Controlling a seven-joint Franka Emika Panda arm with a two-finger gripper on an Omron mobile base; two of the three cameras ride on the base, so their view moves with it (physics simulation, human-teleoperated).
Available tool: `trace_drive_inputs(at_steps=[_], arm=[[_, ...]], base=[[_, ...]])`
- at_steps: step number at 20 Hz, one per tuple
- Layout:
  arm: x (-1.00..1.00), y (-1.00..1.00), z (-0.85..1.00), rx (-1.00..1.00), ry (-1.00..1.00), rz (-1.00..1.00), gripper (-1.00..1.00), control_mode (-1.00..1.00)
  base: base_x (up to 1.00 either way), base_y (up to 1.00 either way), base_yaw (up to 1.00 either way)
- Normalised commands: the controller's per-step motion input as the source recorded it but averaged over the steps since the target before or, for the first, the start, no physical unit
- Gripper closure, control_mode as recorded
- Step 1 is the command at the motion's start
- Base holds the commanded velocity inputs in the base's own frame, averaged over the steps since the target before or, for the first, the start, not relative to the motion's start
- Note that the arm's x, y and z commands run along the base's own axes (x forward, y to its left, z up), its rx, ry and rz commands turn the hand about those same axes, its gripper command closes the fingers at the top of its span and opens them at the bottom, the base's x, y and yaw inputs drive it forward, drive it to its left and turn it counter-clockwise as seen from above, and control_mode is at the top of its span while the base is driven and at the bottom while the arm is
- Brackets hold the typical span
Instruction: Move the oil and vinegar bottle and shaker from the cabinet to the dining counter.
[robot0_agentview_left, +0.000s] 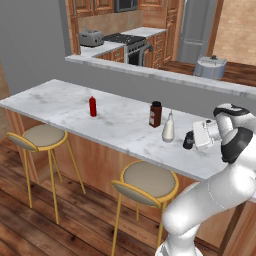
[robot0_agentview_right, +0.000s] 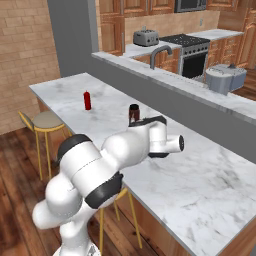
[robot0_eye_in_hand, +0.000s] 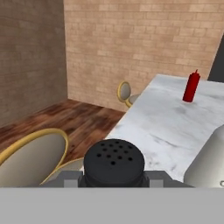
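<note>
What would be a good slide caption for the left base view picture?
Robot's tool holds the small black shaker over the marble dining counter, right beside the pale oil and vinegar bottle.

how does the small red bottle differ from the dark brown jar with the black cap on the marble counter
The small red bottle is bright red and slim with a narrow tip; the dark brown black-capped jar is wider and flat-topped. The red bottle stands alone further along the white-grey marble counter; the jar stands right beside the pale pear-shaped bottle. Both stand upright.
</note>
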Motion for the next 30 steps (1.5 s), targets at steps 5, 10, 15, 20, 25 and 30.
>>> trace_drive_inputs(at_steps=[5,10,15,20,25,30], arm=[[0.21,-0.06,-0.09,0.0,0.0,0.0,1.0,-1.0],[0.19,-0.06,-0.16,0.0,0.0,0.0,1.0,-1.0],[0.2,-0.11,-0.14,0.0,0.0,0.0,1.0,-1.0],[0.18,-0.08,-0.16,0.0,0.0,0.0,1.0,-1.0],[0.17,-0.05,-0.13,0.0,0.0,0.0,1.0,-1.0],[0.21,-0.01,-0.12,0.0,0.0,0.0,1.0,-1.0]], base=[[0.0,0.0,0.0],[0.0,0.0,0.0],[0.0,0.0,0.0],[0.0,0.0,0.0],[0.0,0.0,0.0],[0.0,0.0,0.0]])
